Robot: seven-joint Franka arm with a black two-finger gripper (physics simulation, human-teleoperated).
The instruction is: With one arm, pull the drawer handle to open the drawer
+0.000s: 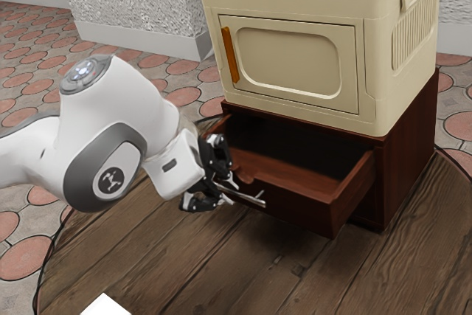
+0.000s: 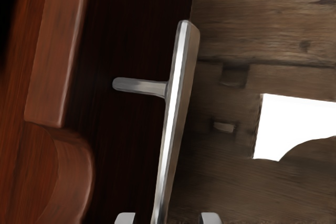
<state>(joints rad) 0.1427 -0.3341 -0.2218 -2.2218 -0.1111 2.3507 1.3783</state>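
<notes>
Item: one dark red drawer (image 1: 302, 210), standing open, jutting from its cabinet (image 1: 408, 156). Item: one silver bar handle (image 1: 249, 198), projecting from the drawer's front, passing between the fingertips. Item: one black gripper (image 1: 228, 189), reaching to the handle, its two fingers standing apart, one on either side. Item: one cream box (image 1: 295, 112), resting on the cabinet. Item: one wooden table (image 1: 251, 278), supporting the cabinet.

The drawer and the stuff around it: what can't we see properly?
Back of the drawer: dark shadow, exterior view.
One end of the handle: cut off by the wrist view's edge.
Some of the white thing: cut off by the exterior view's edge.
Inside the cream cabinet: behind its closed door, exterior view.
</notes>
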